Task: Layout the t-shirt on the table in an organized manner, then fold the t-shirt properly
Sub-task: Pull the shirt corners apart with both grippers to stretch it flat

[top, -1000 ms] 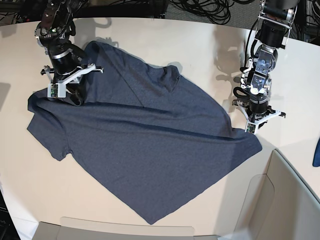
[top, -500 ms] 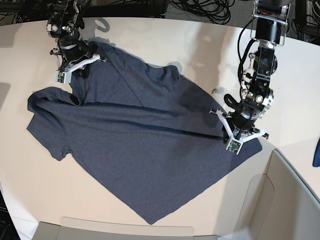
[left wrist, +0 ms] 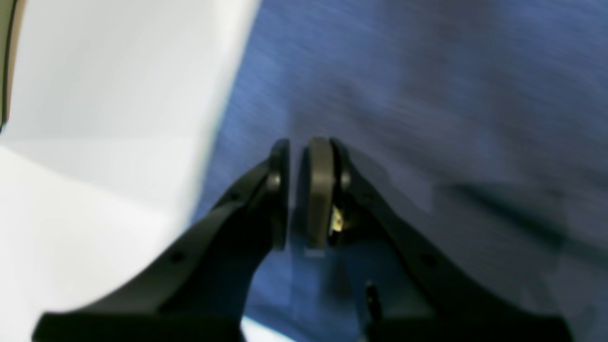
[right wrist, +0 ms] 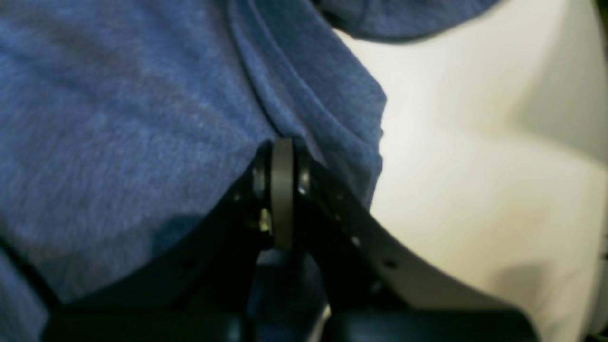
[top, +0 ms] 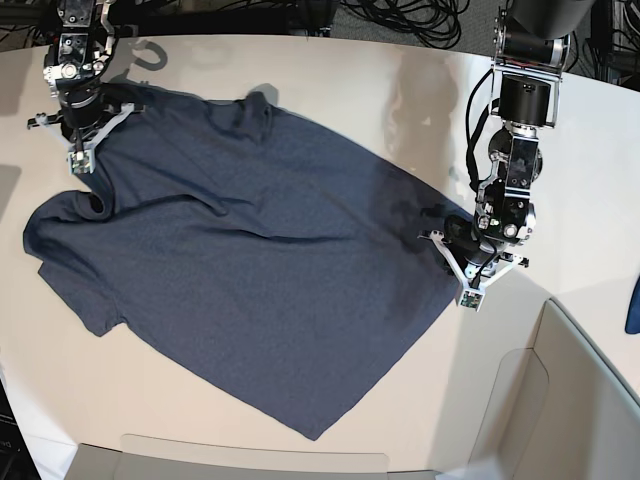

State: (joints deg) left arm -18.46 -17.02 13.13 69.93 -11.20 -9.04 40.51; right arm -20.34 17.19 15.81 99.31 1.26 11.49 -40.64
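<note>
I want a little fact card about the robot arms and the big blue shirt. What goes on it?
shirt: dark navy-grey heathered t-shirt, spread out but wrinkled and askew
surface: off-white smooth table
right gripper: shut, pinching a fold at the shirt's edge
left gripper: jaws a narrow gap apart, over the cloth near its edge; whether it holds cloth is unclear
fold: not yet begun

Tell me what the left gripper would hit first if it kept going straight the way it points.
Most likely the dark navy heathered t-shirt: the left gripper points into that cloth, jaws slightly apart. Depth is blurry.
</note>
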